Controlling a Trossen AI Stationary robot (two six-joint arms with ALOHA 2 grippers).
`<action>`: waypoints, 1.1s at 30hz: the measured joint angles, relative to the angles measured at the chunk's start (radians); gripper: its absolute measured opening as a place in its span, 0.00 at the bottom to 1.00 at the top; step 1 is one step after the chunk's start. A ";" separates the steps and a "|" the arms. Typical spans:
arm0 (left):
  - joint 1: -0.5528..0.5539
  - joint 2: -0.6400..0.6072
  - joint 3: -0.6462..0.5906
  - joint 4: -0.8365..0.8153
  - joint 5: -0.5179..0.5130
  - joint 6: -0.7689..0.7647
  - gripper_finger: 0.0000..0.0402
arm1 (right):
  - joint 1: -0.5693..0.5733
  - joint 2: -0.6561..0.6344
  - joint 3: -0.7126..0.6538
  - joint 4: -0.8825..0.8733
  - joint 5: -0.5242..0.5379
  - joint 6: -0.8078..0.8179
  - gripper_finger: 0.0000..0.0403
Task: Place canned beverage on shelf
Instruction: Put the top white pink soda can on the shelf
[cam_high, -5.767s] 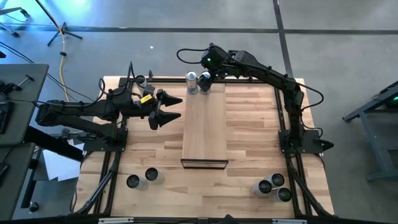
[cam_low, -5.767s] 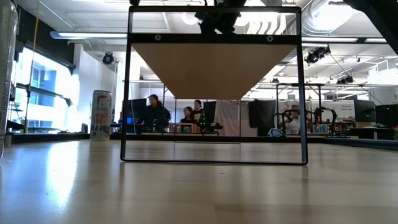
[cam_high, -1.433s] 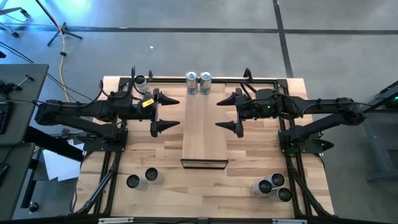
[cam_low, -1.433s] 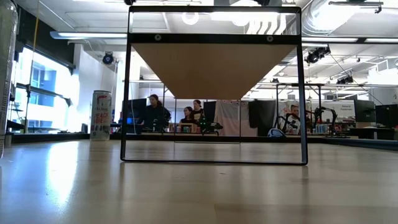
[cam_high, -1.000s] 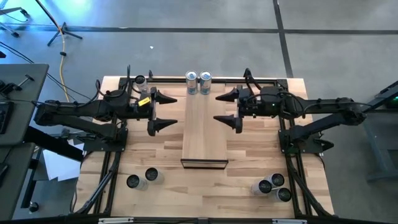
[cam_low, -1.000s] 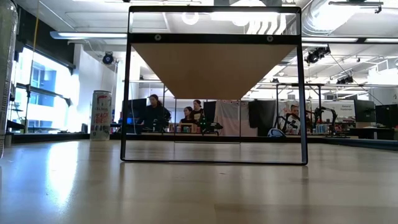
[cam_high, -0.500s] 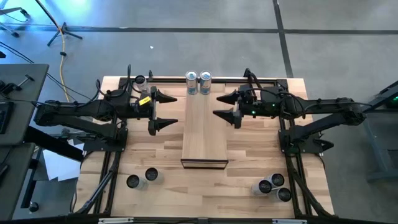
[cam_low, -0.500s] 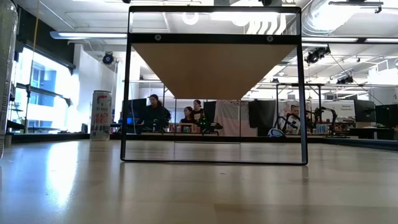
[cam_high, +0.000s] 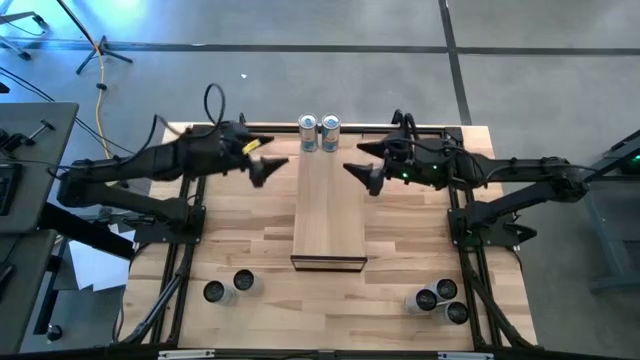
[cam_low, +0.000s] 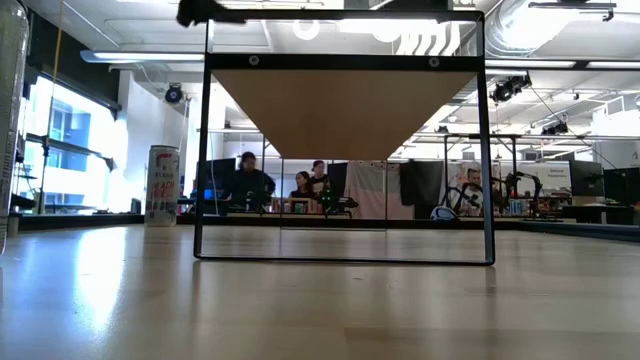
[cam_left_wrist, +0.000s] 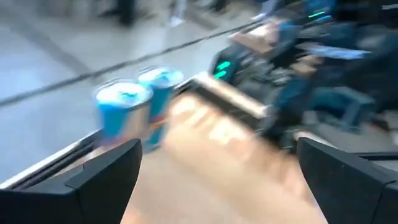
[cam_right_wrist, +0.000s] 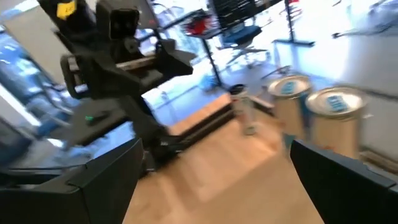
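High view shows your left claw (cam_high: 262, 166) and right claw (cam_high: 362, 172) both spread wide, empty, flanking the shelf (cam_high: 329, 205), so swinging inward risks toppling the two cans (cam_high: 318, 133) at its far end.

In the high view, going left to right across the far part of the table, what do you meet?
Left gripper, open → two cans side by side at the shelf's far end → right gripper, open.
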 joint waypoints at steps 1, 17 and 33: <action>0.024 0.015 0.028 -0.052 -0.010 -0.020 1.00 | -0.009 0.000 0.000 -0.007 0.007 -0.013 0.98; 0.374 0.253 0.261 -0.563 -0.133 -0.299 1.00 | -0.117 0.000 0.000 -0.222 0.004 -0.060 0.98; 0.657 0.328 0.264 -0.771 -0.200 -0.316 1.00 | -0.136 0.000 0.000 -0.231 0.008 -0.059 0.98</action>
